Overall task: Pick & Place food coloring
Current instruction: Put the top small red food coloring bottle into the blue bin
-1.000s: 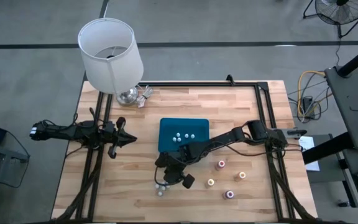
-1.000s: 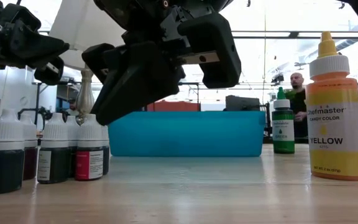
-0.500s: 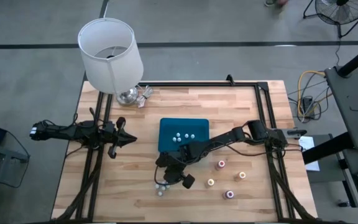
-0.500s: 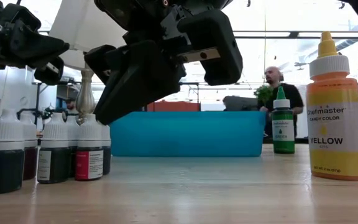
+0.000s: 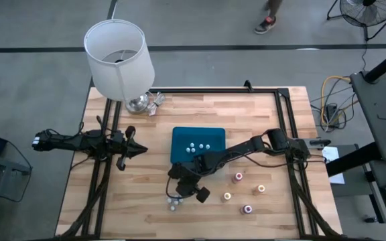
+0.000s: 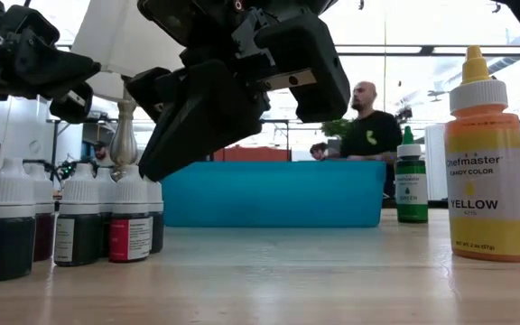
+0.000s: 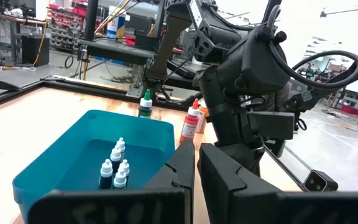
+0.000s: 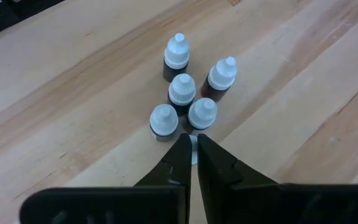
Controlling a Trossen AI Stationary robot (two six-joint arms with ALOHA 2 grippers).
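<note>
Near the desk's (image 5: 146, 201) front edge, a cluster of five small white-capped dark food coloring bottles (image 8: 185, 93) stands upright, long axes vertical, packed close together. Bare wooden planks lie open around the cluster on every side. Just above it hangs the right tool (image 8: 193, 146), its two dark fingers closed on the cap tip of a sixth small bottle, tips close beside the two nearest caps. Behind it, mid-desk, a blue rectangular plastic tray (image 5: 198, 144) holds more small white-capped bottles (image 7: 115, 167), also upright. Four larger coloured bottles (image 5: 244, 193) stand spread apart on the desk's right front. Waiting at the left edge, the left tool (image 5: 138, 151) is closed on nothing.
</note>
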